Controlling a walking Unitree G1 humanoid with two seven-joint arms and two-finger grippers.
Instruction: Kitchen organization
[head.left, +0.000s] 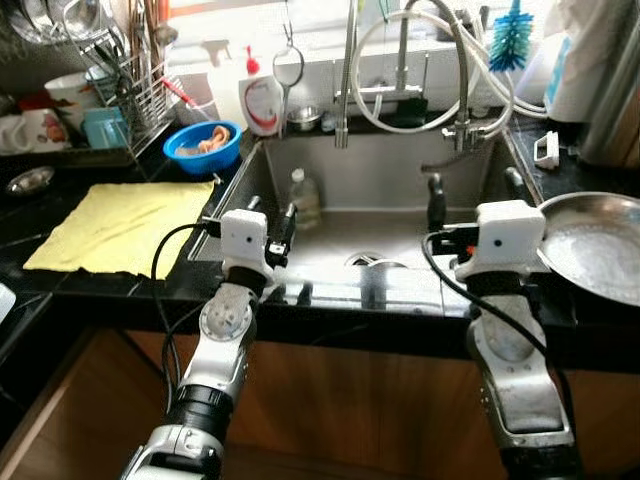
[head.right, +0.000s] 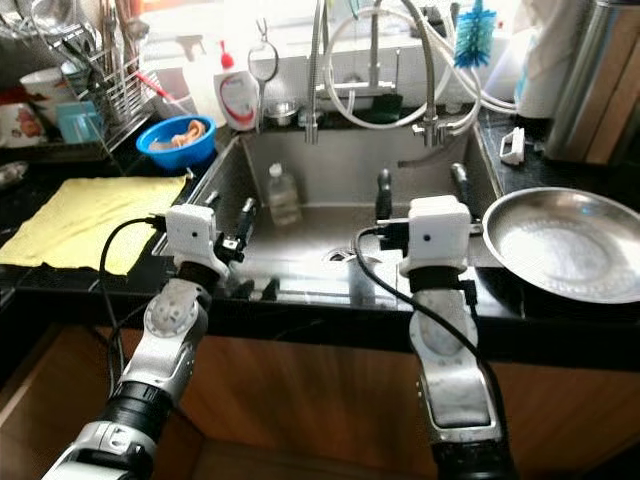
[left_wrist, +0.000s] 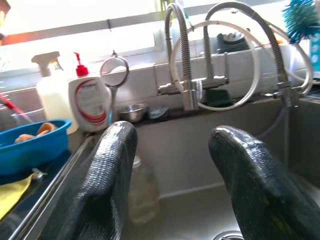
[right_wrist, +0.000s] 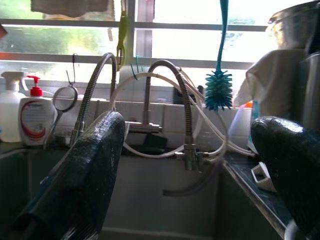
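A small clear bottle (head.left: 305, 197) stands in the sink (head.left: 390, 160), near its left wall. My left gripper (head.left: 272, 232) is over the sink's front edge, just in front of the bottle, with its fingers apart and nothing in them. My right gripper (head.left: 472, 195) is over the sink too, wide open and holding nothing. A shiny pan (head.left: 592, 245) sits on the black counter (head.left: 60, 290) to my right. A yellow cloth (head.left: 120, 225) and a blue bowl (head.left: 202, 146) are on my left.
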